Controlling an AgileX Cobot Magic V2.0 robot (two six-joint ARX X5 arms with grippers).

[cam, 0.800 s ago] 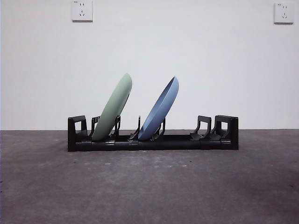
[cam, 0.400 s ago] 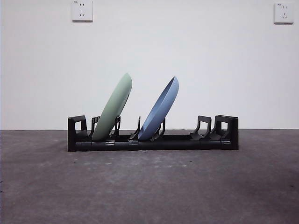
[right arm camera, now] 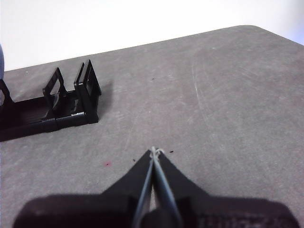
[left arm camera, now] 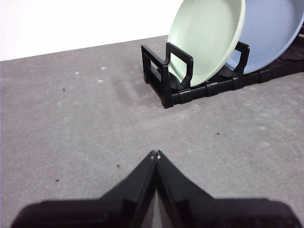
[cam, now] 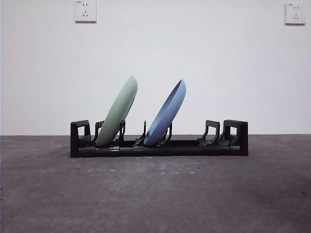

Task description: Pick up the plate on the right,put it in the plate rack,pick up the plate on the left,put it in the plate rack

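Note:
The long black plate rack lies across the middle of the table. A pale green plate leans in its left slots and a blue plate leans in the slots just right of it. The left wrist view shows the green plate and blue plate standing in the rack, with my left gripper shut and empty, well short of the rack's left end. My right gripper is shut and empty over bare table, off the rack's right end. Neither arm shows in the front view.
The rack's right-hand slots hold nothing. Grey table spreads in front of the rack. A white wall with two sockets stands behind. The table's rounded far corner shows in the right wrist view.

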